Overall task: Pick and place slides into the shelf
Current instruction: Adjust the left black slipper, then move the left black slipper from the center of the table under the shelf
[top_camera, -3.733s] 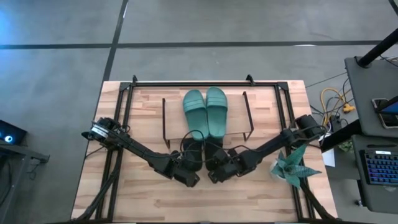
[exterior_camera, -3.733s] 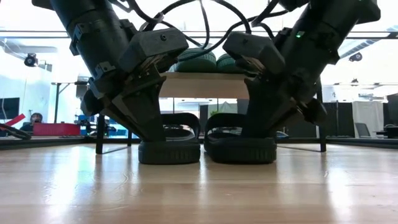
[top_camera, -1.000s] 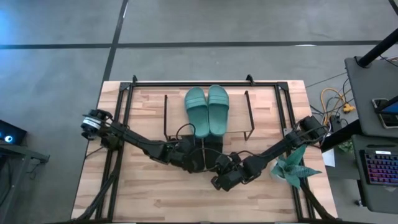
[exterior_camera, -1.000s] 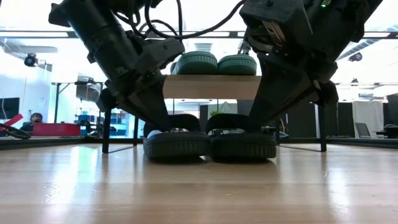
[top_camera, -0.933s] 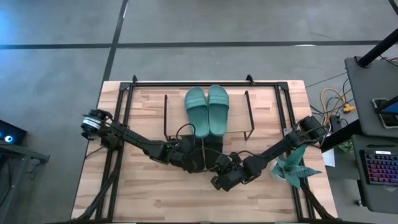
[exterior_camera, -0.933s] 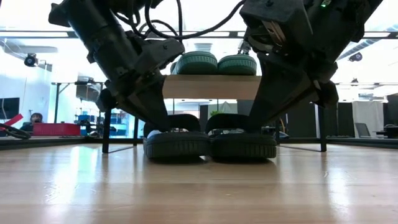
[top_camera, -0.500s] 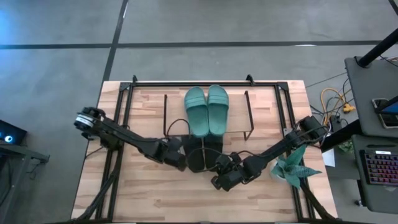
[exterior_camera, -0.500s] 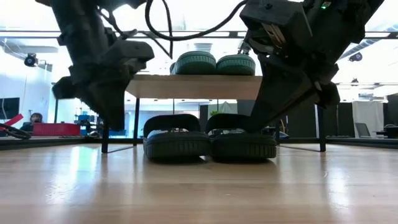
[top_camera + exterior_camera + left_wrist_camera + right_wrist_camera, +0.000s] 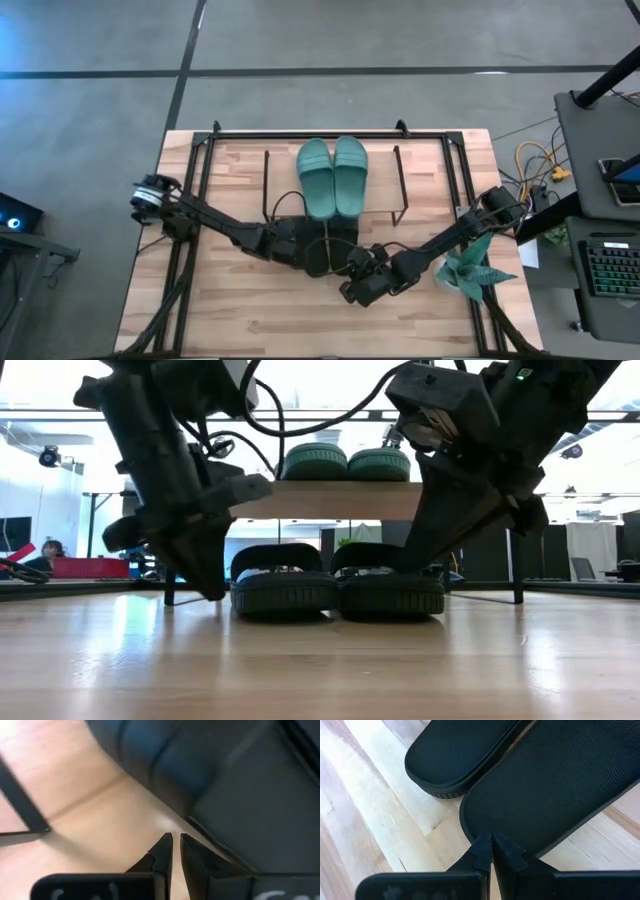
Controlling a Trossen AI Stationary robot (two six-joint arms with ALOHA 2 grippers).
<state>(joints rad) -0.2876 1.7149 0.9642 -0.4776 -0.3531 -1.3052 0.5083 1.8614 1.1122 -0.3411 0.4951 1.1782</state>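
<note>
Both hands closed and empty, left hand (image 9: 212, 592) beside, right hand (image 9: 492, 851) at heel of two black slides (image 9: 337, 588) under shelf (image 9: 330, 500), two teal-green slides (image 9: 333, 177) on top, one tabletop (image 9: 250, 320).

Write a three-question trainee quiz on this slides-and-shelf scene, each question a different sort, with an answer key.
1. True or false: the two teal-green slides lie on the shelf top board.
2. Multiple choice: the two black slides are A) side by side on the table under the shelf, B) stacked on the green pair, C) beside the plant.
3. Fill in: the right gripper has its fingers ____ at the heel edge of a black slide.

Key: 1 true; 2 A; 3 shut. The left gripper is beside the other black slide, nearly closed and holding nothing.
</note>
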